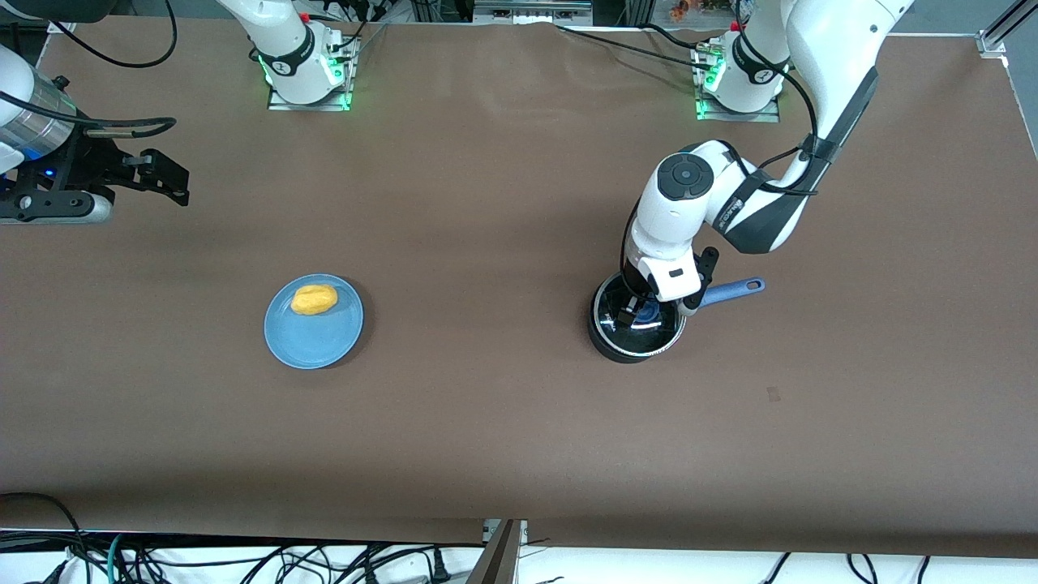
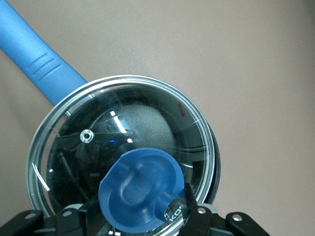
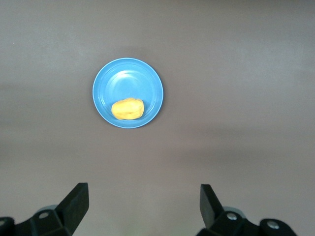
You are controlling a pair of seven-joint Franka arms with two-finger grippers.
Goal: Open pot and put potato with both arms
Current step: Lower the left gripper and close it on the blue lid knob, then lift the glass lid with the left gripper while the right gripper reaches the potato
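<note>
One pot point(image 1: 636, 341), left tool point(image 1: 641, 311) clenching lid knob point(image 2: 141, 189); one potato point(image 1: 314, 299); right tool point(image 3: 142, 201) released.

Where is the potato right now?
The potato lies on the blue plate, toward the right arm's end of the table, well apart from the pot.

White left arm's black two-finger gripper point(image 1: 641, 311) points down at four o'clock, clamped; right gripper point(image 3: 143, 204) waits spread at nine o'clock.

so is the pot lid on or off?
On. The glass lid sits flat on the pot rim, with the left gripper shut on its blue knob.
</note>
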